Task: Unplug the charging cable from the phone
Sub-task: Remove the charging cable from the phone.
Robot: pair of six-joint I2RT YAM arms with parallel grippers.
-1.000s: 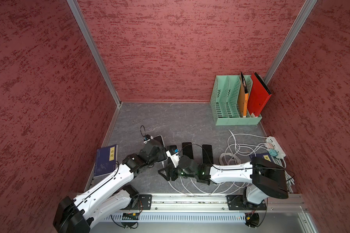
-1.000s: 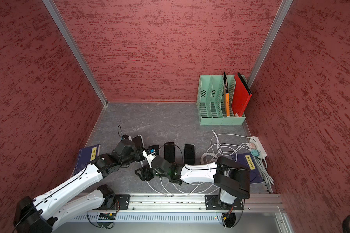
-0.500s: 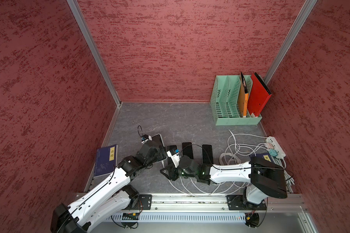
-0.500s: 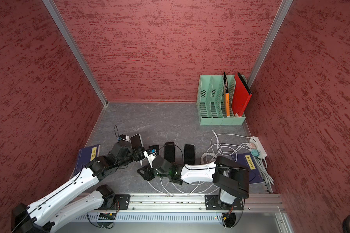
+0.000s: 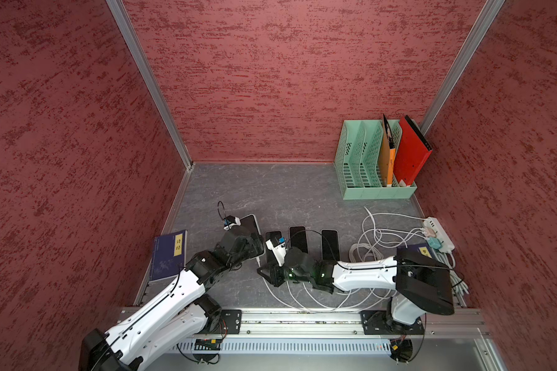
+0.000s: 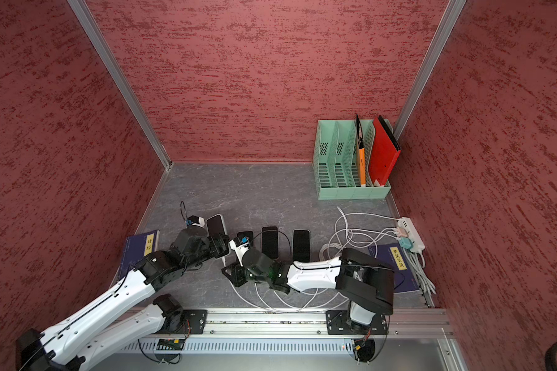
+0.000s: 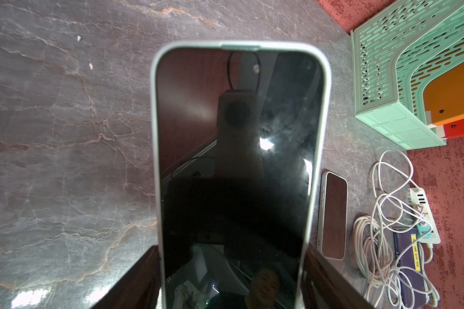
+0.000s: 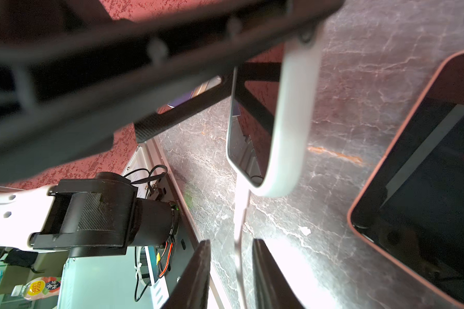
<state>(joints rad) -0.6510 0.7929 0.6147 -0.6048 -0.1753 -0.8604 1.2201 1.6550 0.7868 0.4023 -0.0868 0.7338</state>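
My left gripper [image 7: 231,267] is shut on the lower end of the phone [image 7: 236,160], a dark screen in a white case, with a finger pressed on each long edge. In both top views the phone [image 5: 250,223] [image 6: 215,225] is tilted up off the grey floor at the left of the phone row. The white charging cable [image 8: 239,227] leaves the phone's bottom end [image 8: 289,133] and runs between the jaws of my right gripper [image 8: 231,246]. These jaws stand narrowly open, with a small gap on each side of the cable. In a top view the right gripper [image 5: 266,273] is just in front of the phone.
Other dark phones [image 5: 298,239] [image 5: 330,244] lie in a row to the right, and a pink-cased one [image 8: 426,187] is close to the right gripper. A blue book [image 5: 169,253] lies left. Coiled white cables [image 5: 370,247], a power strip [image 5: 439,234] and a green file rack [image 5: 367,167] stand right.
The right gripper's jaws have narrowed around the cable. The left arm has shifted a little while the phone stays held in about the same place.
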